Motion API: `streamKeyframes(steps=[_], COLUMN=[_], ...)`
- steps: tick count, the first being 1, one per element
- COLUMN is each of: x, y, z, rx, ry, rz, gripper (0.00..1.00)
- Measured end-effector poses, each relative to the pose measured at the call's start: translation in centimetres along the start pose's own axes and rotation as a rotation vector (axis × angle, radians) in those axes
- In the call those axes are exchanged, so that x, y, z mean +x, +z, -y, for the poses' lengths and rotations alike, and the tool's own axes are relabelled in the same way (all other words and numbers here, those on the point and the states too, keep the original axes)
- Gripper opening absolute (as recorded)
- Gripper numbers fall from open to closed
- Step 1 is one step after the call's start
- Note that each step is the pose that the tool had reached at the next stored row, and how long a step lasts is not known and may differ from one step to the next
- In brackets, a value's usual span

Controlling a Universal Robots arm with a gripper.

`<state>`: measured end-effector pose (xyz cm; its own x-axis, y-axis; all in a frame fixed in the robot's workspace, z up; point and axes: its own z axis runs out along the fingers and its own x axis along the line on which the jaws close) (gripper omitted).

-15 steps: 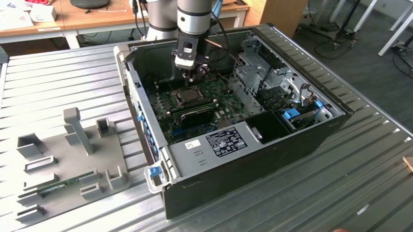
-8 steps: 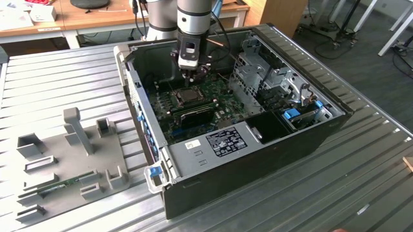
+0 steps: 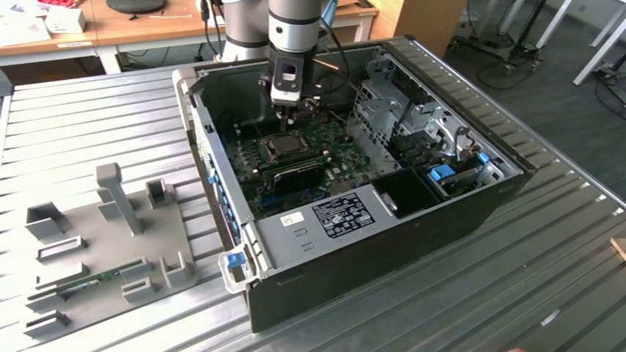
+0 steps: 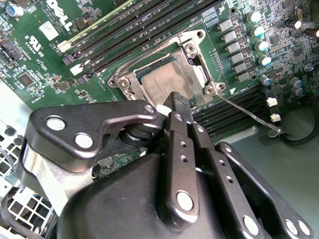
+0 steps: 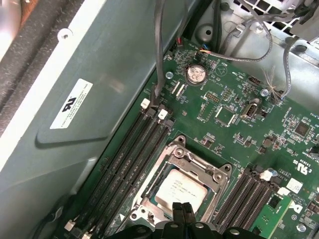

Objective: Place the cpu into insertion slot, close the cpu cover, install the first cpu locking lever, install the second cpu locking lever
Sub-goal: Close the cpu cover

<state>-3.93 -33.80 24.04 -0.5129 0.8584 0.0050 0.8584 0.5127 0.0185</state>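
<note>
Ribbed metal table [image 3: 547, 242] carries an open black PC case [image 3: 391, 242], lying on its side mid-table. Grey fixture plate [image 3: 98, 253] with upright holders sits at the exterior view's left, near corner, just beside the case.

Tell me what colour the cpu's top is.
Light silvery grey; the cpu shows best in the first wrist view.
</note>
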Motion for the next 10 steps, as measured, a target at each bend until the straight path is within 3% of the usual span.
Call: streamKeyframes(steps=[7, 10], x=[0.00, 0.01], y=[0.00, 0.00], z=[0.00, 0.00], rx=[0.0000, 0.0001], ry=[-0.002, -0.033], rz=[0.0000, -0.0006], gripper=[0.11, 0.11])
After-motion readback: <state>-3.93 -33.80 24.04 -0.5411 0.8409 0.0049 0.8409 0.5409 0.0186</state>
